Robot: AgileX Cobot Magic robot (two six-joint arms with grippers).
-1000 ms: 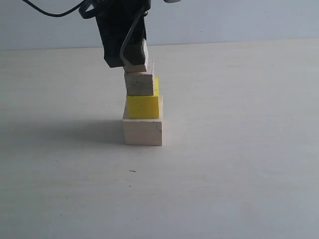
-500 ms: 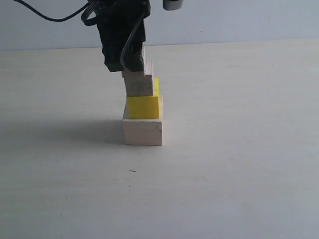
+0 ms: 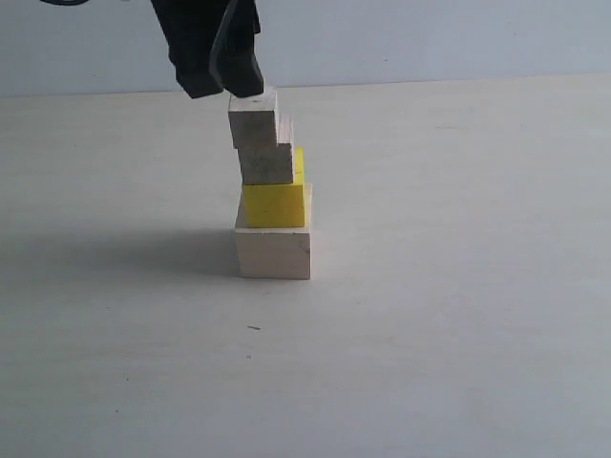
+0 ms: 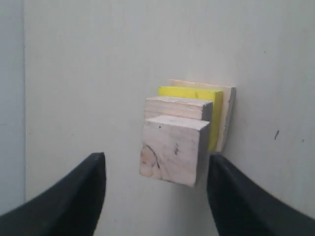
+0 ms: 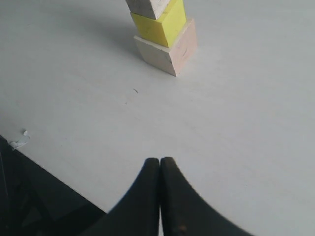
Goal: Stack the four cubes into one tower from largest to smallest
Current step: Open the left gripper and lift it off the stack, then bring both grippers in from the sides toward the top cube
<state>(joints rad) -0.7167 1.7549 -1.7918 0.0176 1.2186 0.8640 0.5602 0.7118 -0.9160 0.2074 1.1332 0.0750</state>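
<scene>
Release is the change: a second ago the left gripper was clamped on the top cube and setting it down, and now its jaws stand apart, one on either side, and have risen just clear of it. The top cube sits alone on the third cube, which rests on the yellow cube, itself on the large cube on the table. All four are now in one tower, largest at the bottom, so the task looks finished if it stands. The top cube sits off-centre, overhanging the third cube toward the left arm's side, which is the likeliest weak spot. The right gripper hangs well apart from the tower, fingers pressed together and empty.
</scene>
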